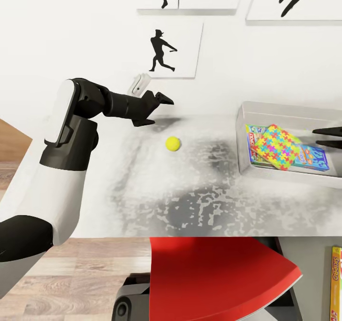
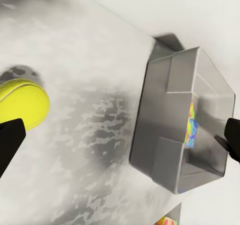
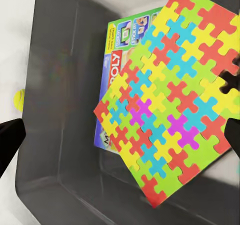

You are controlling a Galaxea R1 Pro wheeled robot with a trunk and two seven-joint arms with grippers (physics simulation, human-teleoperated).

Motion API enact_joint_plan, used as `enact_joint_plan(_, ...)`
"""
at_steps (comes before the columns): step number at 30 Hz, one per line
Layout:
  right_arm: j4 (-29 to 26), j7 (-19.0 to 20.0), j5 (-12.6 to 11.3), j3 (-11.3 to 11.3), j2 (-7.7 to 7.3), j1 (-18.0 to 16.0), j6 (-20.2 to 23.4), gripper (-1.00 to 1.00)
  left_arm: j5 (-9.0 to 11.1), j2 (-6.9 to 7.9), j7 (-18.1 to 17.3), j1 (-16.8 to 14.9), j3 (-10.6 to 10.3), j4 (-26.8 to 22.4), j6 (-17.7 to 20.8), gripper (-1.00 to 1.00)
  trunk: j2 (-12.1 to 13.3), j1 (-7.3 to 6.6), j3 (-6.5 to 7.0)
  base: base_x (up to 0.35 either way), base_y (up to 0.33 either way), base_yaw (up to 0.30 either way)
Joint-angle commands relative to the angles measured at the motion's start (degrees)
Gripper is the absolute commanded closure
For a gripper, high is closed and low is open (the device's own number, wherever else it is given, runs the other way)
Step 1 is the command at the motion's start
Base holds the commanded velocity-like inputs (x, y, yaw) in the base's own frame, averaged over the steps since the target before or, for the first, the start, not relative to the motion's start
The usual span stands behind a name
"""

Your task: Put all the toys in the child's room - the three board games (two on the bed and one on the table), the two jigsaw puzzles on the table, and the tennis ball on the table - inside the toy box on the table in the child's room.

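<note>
The tennis ball [image 1: 173, 143] lies on the light-grey table [image 1: 190, 202], just below and right of my open left gripper [image 1: 163, 112], which hovers above the tabletop. The left wrist view has the tennis ball [image 2: 22, 102] beside one fingertip [image 2: 10, 140] and the toy box [image 2: 180, 120] farther off. The toy box [image 1: 285, 112] stands at the table's right end. In it a jigsaw puzzle [image 1: 275, 146] lies tilted over a green-white board game [image 1: 253, 143] and a blue board game [image 1: 314, 157]. My open right gripper [image 1: 316, 137] hangs empty over the puzzle [image 3: 175, 95].
A red chair [image 1: 213, 273] is tucked against the table's front edge. A long Skip-Bo box [image 1: 336, 283] lies on a grey surface at the lower right. The white wall with silhouette pictures [image 1: 168, 50] runs close behind the table.
</note>
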Motion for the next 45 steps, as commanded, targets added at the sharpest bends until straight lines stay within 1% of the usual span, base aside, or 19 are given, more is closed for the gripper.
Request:
enact_joint_plan(1,0.0,0.4,0.6,-0.3,0.04,-0.1,0.6,-1.0,0.5,-0.02,0.6,-0.1,0.0,0.0,0.2,-1.0,-0.1,0.03,-0.08,0.0,0.0,0.0)
enact_joint_plan(4,-1.3,0.4,0.6,-0.3,0.03,0.1,0.7,-1.0,0.5,-0.07,0.5,-0.1,0.1,0.0,0.2,-1.0,-0.1,0.03,-0.08,0.0,0.0,0.0)
enact_joint_plan(11,-2.2,0.7,0.5,-0.2,0.09,0.2,0.7,-1.0,0.4,-0.07,0.5,0.0,0.1,0.0,0.2,-1.0,-0.1,0.03,-0.08,0.0,0.0,0.0)
enact_joint_plan(22,-6.5,0.9,0.4,-0.2,1.21,0.4,0.8,-1.0,0.2,-0.01,0.2,1.2,-0.4,0.0,0.2,-1.0,-0.1,0.03,-0.08,0.0,0.0,0.0)
enact_joint_plan(33,-8.0,0.8,0.4,-0.2,1.85,0.5,0.7,-1.0,0.1,0.34,0.1,2.2,-0.6,0.1,0.2,-1.0,-0.1,0.03,-0.08,0.0,0.0,0.0)
enact_joint_plan(45,-8.4,0.8,0.4,-0.3,1.95,0.5,0.7,-1.0,-0.1,0.57,0.0,3.0,-0.6,0.0,0.2,-1.0,-0.1,0.03,-0.08,-0.003,0.0,0.0)
